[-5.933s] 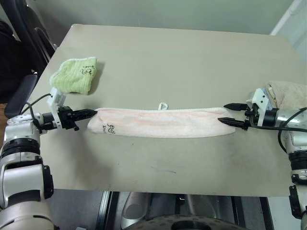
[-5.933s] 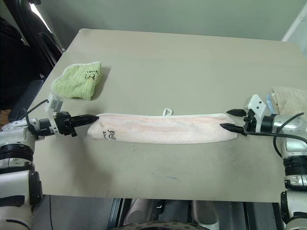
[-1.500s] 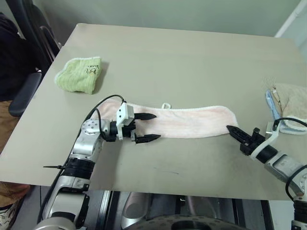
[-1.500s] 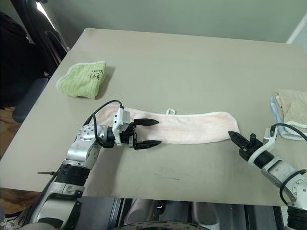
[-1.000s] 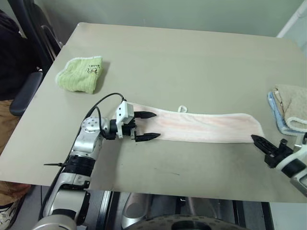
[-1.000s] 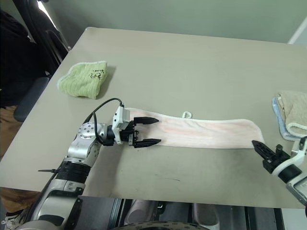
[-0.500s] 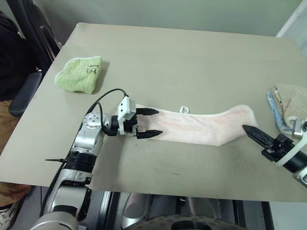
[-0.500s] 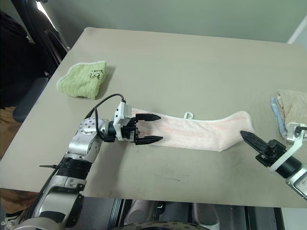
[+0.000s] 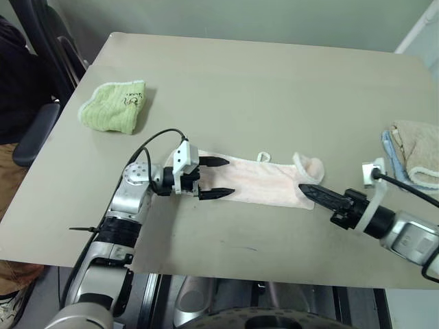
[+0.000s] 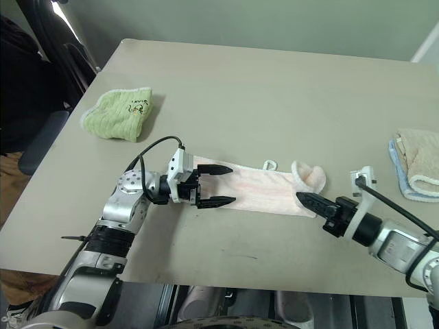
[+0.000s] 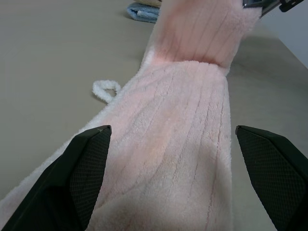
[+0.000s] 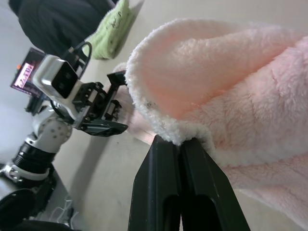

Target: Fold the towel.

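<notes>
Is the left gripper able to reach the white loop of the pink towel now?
Probably yes. The left gripper stands open over the towel, and the white loop lies just ahead with nothing between.

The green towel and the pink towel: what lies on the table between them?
Bare tabletop separates the green towel from the pink towel in the left eye view.

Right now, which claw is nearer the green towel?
Left. The left claw hovers open over the pink towel's near end, below the green towel; the right claw pinches the far end.
</notes>
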